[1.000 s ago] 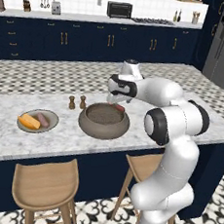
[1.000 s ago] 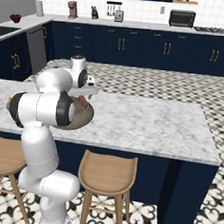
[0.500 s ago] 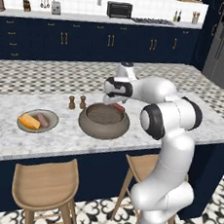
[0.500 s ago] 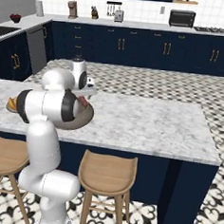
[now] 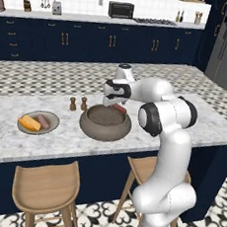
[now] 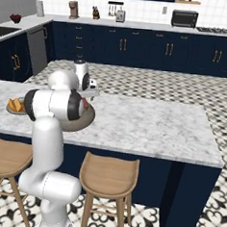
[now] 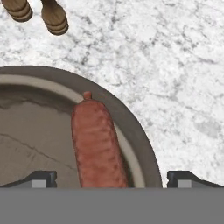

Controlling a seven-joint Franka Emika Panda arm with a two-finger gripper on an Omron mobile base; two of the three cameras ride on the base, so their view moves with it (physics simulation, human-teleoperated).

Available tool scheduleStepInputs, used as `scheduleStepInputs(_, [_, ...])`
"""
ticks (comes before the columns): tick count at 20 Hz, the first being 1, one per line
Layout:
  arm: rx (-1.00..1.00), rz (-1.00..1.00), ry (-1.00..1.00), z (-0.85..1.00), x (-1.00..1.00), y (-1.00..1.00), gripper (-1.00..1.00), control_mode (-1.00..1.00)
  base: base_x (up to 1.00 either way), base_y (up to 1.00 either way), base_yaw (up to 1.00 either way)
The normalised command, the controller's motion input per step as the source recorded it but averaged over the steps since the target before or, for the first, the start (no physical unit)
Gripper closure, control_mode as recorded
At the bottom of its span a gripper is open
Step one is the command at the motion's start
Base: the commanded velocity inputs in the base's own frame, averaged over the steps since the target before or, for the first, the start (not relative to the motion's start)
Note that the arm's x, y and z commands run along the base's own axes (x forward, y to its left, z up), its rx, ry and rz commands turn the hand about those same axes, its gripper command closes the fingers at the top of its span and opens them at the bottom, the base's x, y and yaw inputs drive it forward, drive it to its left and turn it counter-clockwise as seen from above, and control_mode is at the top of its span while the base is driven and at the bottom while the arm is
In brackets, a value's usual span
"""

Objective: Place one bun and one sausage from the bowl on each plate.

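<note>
The dark stone bowl (image 5: 104, 126) stands mid-counter, and a reddish sausage (image 5: 119, 108) leans against its far right inner wall. My gripper (image 5: 113, 103) hangs open right above that sausage. In the hand view the sausage (image 7: 98, 145) lies along the bowl's rim (image 7: 139, 138), between the spread fingertips (image 7: 42, 179), with my gripper (image 7: 113, 179) holding nothing. To the left, the grey-tan plate (image 5: 52, 126) carries an orange bun (image 5: 29, 123) and a sausage (image 5: 44, 121). From the right base view, my arm hides most of the bowl (image 6: 87, 118); the plate (image 6: 10, 109) shows at the left.
Two small wooden shakers (image 5: 78, 103) stand just behind the bowl on its left, also seen as shakers (image 7: 54, 19) in the hand view. Two wooden stools (image 5: 45, 188) sit under the counter's near edge. Bare marble extends right of the bowl.
The hand has shifted slightly left and sunk lower over the bowl's far right side. The jaws have stayed open; plate and bowl have not moved.
</note>
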Motion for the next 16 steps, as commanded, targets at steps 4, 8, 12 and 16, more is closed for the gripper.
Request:
scheduleStepInputs(4, [0.0, 0.0, 0.0, -0.21, 0.0, 0.0, -1.0, -1.0, 0.0, 0.0, 0.0])
scheduleStepInputs(8, [0.0, 0.0, 0.0, -0.01, 0.0, 0.0, -1.0, -1.0, 0.0, 0.0, 0.0])
scheduleStepInputs(12, [0.0, 0.0, 0.0, 0.0, 0.0, 0.0, 1.0, -1.0, 0.0, 0.0, 0.0])
scheduleStepInputs(16, [0.0, 0.0, 0.0, 0.0, 0.0, 0.0, 1.0, -1.0, 0.0, 0.0, 0.0])
